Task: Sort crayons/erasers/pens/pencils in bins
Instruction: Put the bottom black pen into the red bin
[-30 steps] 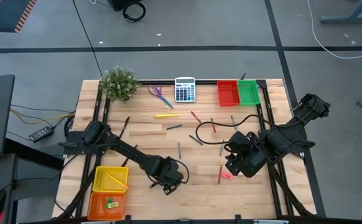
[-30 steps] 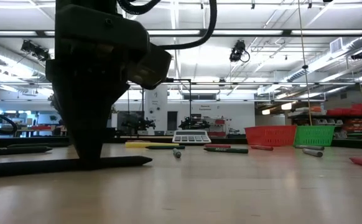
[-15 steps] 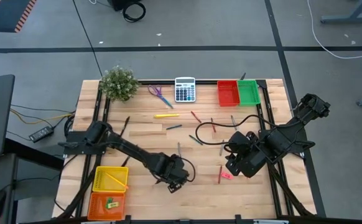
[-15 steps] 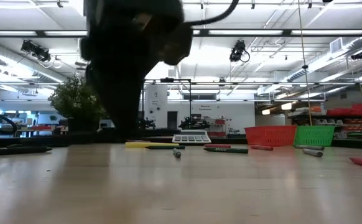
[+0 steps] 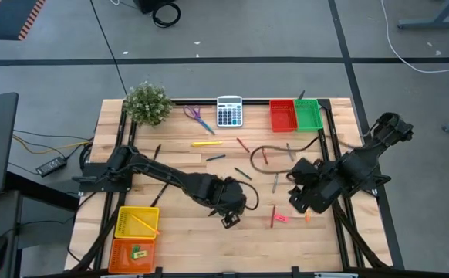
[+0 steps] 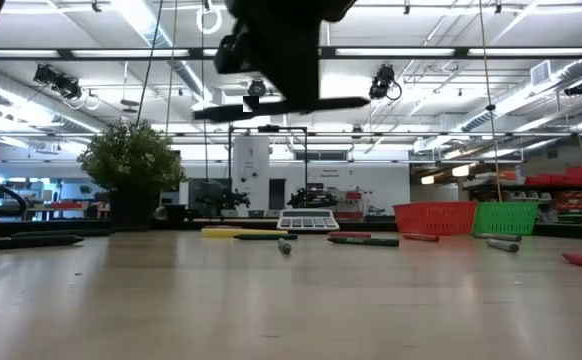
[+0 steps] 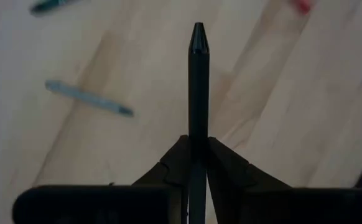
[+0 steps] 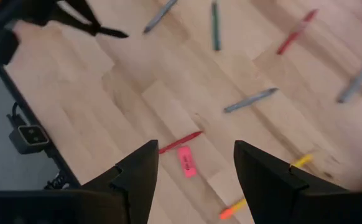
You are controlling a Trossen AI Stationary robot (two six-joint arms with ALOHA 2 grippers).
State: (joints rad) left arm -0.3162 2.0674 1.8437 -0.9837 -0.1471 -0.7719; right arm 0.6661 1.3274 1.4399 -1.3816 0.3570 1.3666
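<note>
My left gripper (image 5: 229, 213) hangs over the middle of the table, shut on a black pen (image 6: 341, 103) that is well above the wood. To its right, my right gripper (image 5: 309, 198) hovers open over a pink eraser (image 8: 186, 160) and a red crayon (image 8: 180, 142), touching neither. Loose pens and crayons lie flat on the table's far middle (image 5: 244, 158). The yellow bin (image 5: 126, 220) and orange bin (image 5: 120, 255) stand at the near left. The red bin (image 5: 282, 116) and green bin (image 5: 308, 114) stand at the far right. My left gripper pinches the black pen between its two fingers at about the middle of its barrel (image 7: 198, 134). The fingers come from above, pointing down and slightly slanted, and lie across the pen. The pen hangs about level, lifted clear of the table.
A potted plant (image 5: 147, 103), purple scissors (image 5: 197, 117) and a grey calculator (image 5: 229, 110) stand along the far edge. A yellow pen (image 5: 207, 143) lies near them. An orange stick (image 8: 240, 205) lies by the right gripper. Bare wood lies along the near edge (image 5: 209, 247).
My left gripper has risen from the table with the black pen and gone toward the right edge. The pen, which lay on the wood a second ago, now hangs level and clear of it. My right gripper has drifted slightly toward the right, still open.
</note>
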